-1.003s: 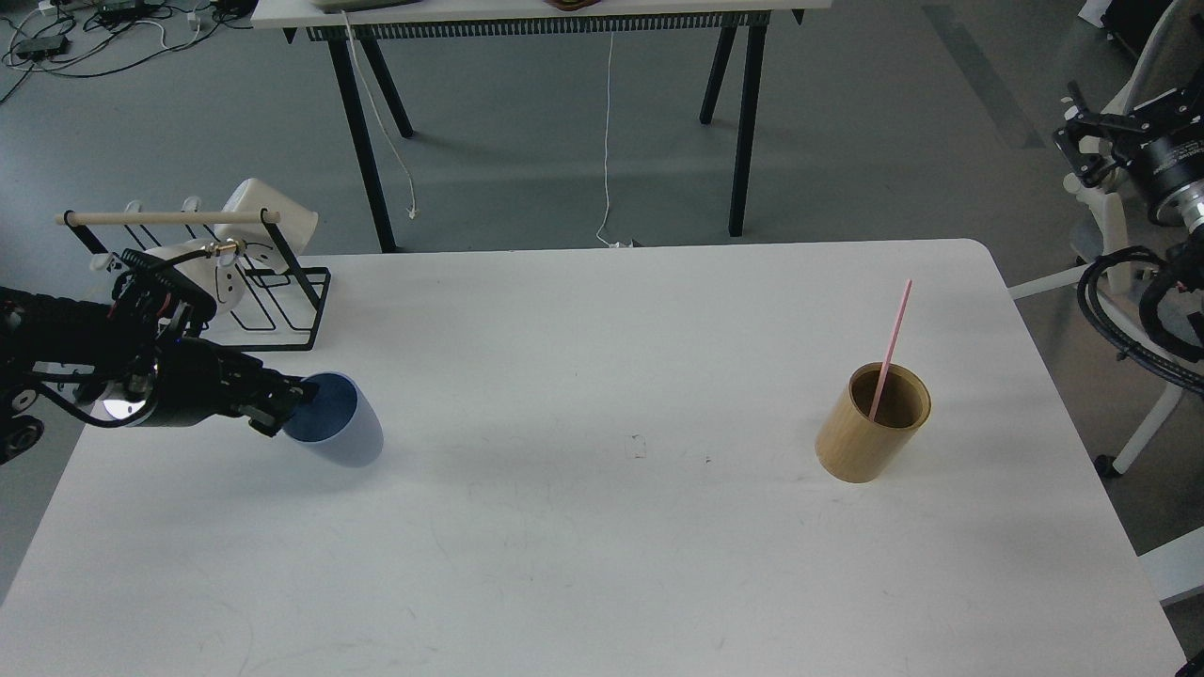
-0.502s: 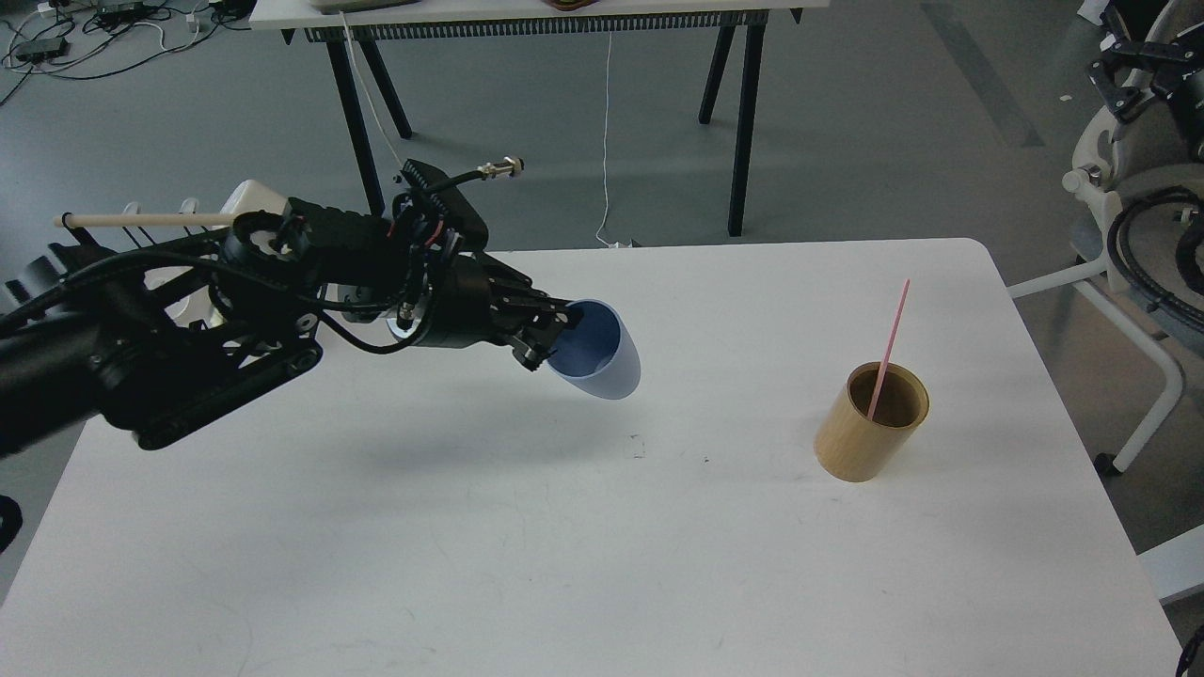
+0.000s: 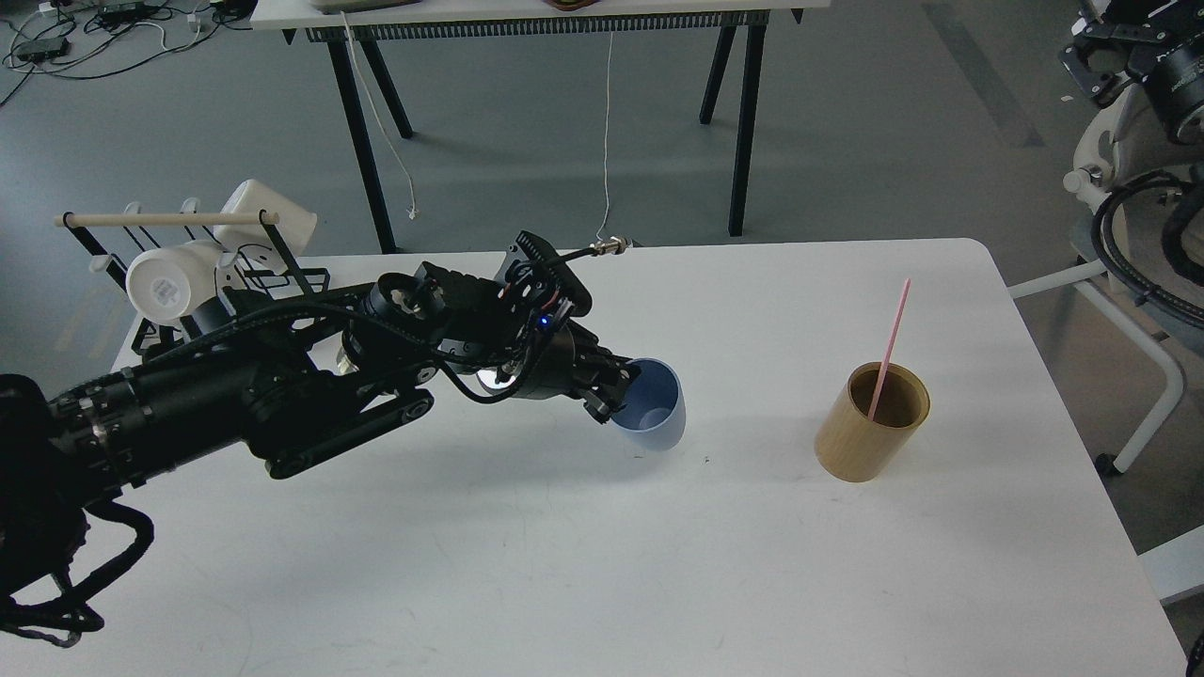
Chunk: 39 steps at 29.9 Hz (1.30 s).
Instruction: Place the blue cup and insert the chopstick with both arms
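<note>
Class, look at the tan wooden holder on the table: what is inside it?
One pink chopstick stands slanted inside the tan wooden holder, sticking well above its rim. The holder's wall covers the stick's lower end and the holder's bottom, so anything else down there is unseen.

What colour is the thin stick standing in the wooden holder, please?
Pink; the stick shows best in the head view, leaning in the tan holder.

Floor [image 3: 527, 122]: grey, smooth, evenly lit, no hard shadows. A second table [image 3: 536, 11] stands at the far side on black splayed legs [image 3: 362, 141], a ribbed strip running under its edge. A white cable [image 3: 607, 132] hangs from it to the floor. Loose cables and adapters [image 3: 85, 28] lie in the far left corner. White chair frame [image 3: 1129, 310] at right.
</note>
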Motion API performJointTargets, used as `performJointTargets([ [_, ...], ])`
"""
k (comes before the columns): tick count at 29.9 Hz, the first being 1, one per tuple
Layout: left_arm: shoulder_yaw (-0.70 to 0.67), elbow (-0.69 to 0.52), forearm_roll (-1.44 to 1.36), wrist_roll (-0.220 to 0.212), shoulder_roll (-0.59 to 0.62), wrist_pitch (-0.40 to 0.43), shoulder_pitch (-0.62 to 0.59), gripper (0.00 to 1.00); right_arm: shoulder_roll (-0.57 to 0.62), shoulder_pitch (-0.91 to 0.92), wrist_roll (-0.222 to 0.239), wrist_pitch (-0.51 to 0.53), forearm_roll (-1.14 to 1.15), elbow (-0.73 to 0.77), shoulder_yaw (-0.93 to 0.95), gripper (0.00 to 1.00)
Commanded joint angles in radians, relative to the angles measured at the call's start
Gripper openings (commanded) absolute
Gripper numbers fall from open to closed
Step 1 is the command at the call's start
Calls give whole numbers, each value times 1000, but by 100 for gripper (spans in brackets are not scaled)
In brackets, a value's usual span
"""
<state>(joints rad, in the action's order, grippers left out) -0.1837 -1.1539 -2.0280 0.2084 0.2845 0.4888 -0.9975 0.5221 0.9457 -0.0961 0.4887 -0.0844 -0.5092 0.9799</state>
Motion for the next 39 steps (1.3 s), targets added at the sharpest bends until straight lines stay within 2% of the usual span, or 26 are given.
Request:
performJointTargets([
  [1, 35, -3, 0, 8, 4, 0, 7, 6, 6, -1, -1, 0, 0, 0, 0, 99],
  [17, 49, -7, 0, 5, 4, 0, 23, 13, 6, -8, -4, 0, 0, 1, -3, 99],
  [19, 40, -9, 0, 6, 8, 0, 23, 17, 6, -11, -4, 0, 0, 1, -3, 99],
  [23, -32, -20, 15, 20, 30, 0, 17, 32, 15, -28, -4, 0, 0, 1, 0, 99],
  [25, -138, -29, 15, 63, 64, 0, 20, 36, 36, -30, -4, 0, 0, -3, -3, 99],
  [26, -195, -30, 17, 93, 71, 0, 22, 42, 41, -30, -4, 0, 0, -3, -6, 99],
  [27, -244, -29, 18, 123, 73, 0, 22, 49, 42, -30, -5, 0, 2, -2, -10, 99],
  [28, -303, -27, 34, 152, 73, 0, 25, 61, 45, -33, -7, 0, 5, -2, -15, 99],
  [30, -414, -17, 98, 193, 73, 0, 42, 90, 65, -39, -8, 0, 6, 0, -33, 99],
  [31, -456, -12, 145, 203, 76, 0, 59, 96, 88, -42, -10, 0, 6, -3, -53, 99],
  [35, -510, 37, 331, 209, 82, 0, 73, 99, 151, -48, -16, 0, 6, -55, -151, 99],
  [39, -588, 126, 596, 206, 79, 0, 73, 100, 234, -137, -20, 0, 6, -198, -175, 99],
])
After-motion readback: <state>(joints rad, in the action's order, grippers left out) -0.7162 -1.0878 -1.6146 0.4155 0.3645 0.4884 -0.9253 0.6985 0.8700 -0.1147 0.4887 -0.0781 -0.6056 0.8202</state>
